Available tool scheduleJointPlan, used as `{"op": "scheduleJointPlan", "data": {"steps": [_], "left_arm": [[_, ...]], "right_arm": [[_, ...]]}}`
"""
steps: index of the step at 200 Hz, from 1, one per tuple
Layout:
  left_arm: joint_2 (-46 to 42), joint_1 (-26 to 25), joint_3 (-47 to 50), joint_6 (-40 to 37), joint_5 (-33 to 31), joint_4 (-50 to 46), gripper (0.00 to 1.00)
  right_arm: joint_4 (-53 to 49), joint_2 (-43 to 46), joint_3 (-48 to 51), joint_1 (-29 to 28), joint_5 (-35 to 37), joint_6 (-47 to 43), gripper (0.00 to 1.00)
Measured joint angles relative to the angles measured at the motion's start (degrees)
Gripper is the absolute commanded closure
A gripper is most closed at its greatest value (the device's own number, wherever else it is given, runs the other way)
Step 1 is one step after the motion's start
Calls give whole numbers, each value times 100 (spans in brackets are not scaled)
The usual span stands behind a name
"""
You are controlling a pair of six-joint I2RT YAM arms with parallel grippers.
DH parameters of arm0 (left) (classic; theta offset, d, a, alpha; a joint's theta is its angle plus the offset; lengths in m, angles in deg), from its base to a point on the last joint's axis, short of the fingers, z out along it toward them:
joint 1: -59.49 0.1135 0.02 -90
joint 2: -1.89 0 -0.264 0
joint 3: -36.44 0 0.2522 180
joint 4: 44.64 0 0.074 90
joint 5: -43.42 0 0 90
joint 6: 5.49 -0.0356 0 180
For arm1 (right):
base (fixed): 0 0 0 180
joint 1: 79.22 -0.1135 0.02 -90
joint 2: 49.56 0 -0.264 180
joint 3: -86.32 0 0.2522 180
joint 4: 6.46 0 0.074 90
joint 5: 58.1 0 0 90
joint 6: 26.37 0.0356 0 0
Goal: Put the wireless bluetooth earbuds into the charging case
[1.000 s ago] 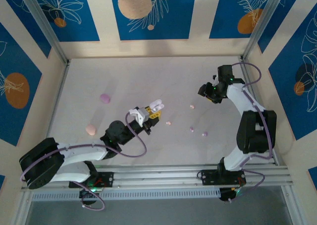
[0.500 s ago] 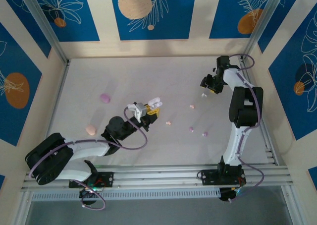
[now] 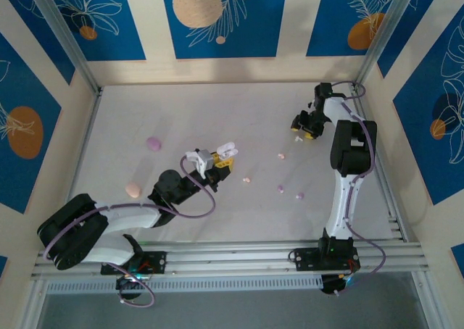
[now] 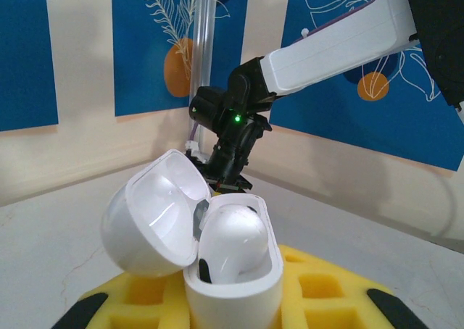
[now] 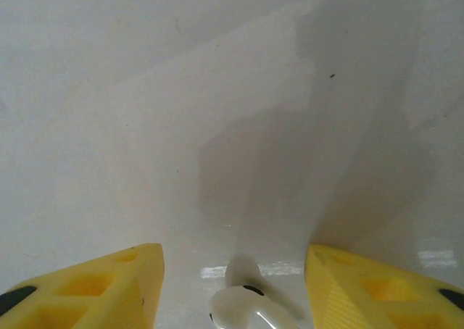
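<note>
Right wrist view: right gripper fingers spread astride white earbud, lower centre, not gripping. Left gripper clenched on open charging case. Risk: rounded bud squirts sideways when pads close

1. Charging case, left wrist view: the base is cut off by the lower edge, and the hinge shows between the open lid and the base.
2. Seated earbud: only its rounded top shows; the rest is sunk in the shell.
3. Left gripper: its yellow fingers run off the lower edge.
4. Right gripper: in its own wrist view both fingers are cropped at the bottom corners. In the left wrist view its tips are hidden behind the case lid.
5. White earbud: its lower part is cut off by the frame.
6. Loose earbuds, top view: too small to tell shape or orientation.
7. Right arm: cropped at the right edge.
</note>
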Motion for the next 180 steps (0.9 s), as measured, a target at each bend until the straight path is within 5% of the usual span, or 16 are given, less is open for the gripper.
{"op": "scheduleJointPlan", "data": {"steps": [180], "left_arm": [[-57,0,4,46,0,-7,80]], "right_arm": [[-57,393,645,-310,175,-59,51]]}}
